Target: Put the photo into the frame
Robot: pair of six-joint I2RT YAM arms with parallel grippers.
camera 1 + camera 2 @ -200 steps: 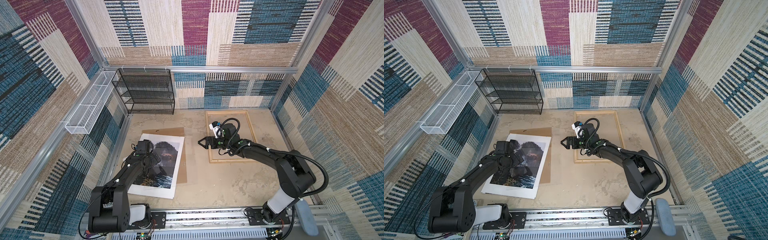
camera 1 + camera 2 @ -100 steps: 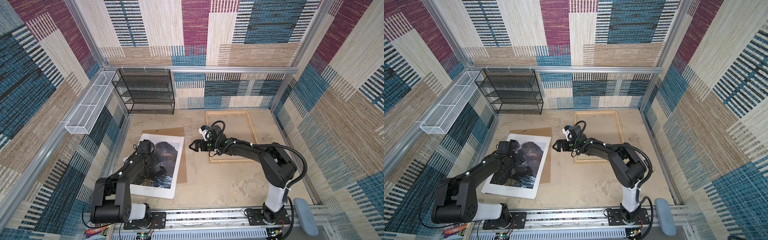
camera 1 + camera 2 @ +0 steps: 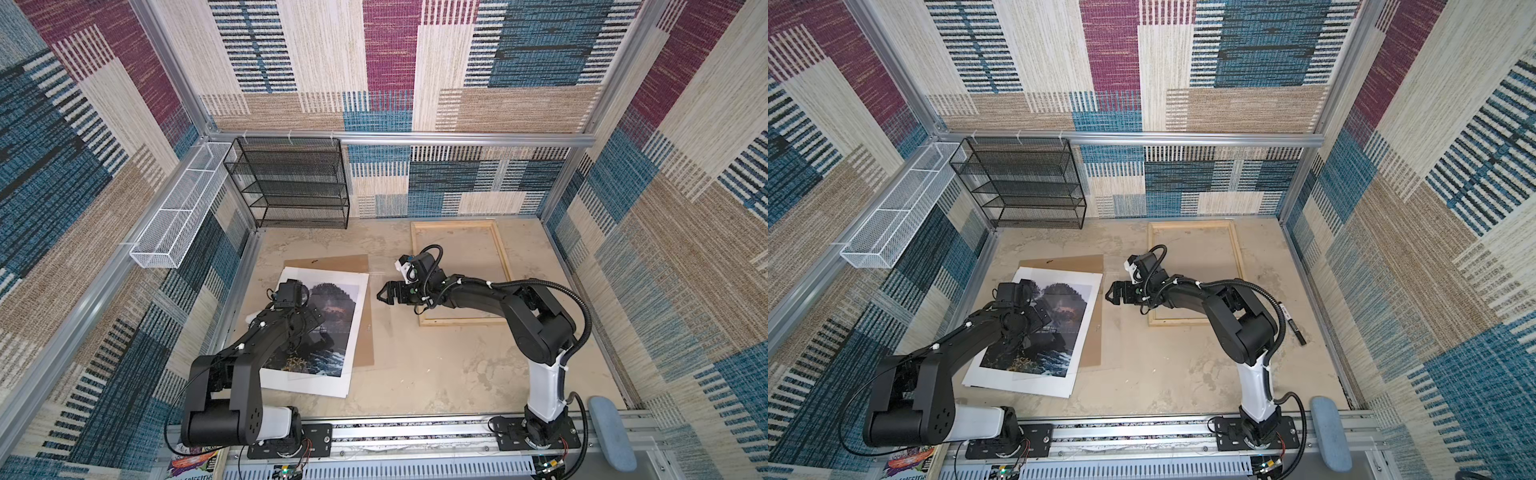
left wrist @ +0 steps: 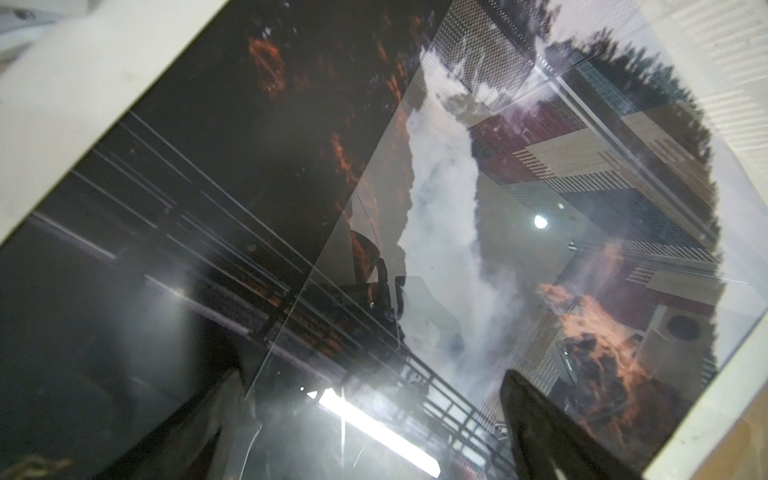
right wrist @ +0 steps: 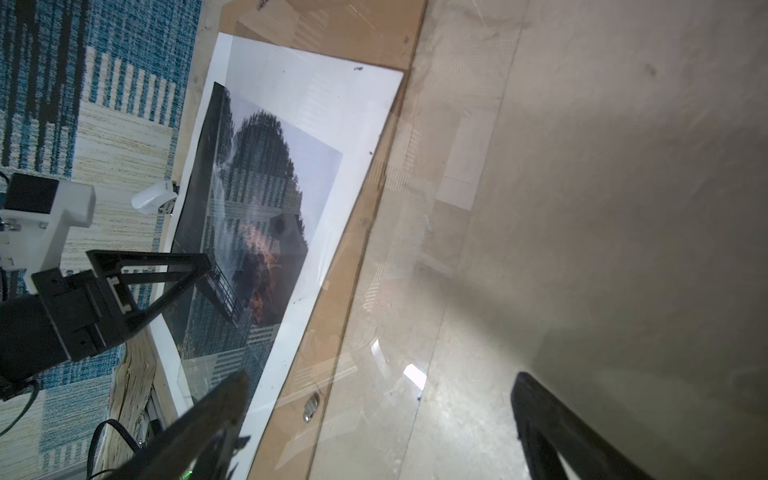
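A: Note the black right gripper: off the thin pale-wood rectangular frame now, nearer the white-bordered waterfall photo. Jaws wide, holding nothing.

B: Seems a reach for the print's edge. Note the left gripper too: hardly shifted, spread wide above the photo, empty. Leaves the photo flat on the plain brown backing board, apart from the frame.

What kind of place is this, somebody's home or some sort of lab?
Probably a robot test cell, not a home: patterned wall panels held by aluminium struts box in the floor, and the left arm and right arm are bolted to a front rail.
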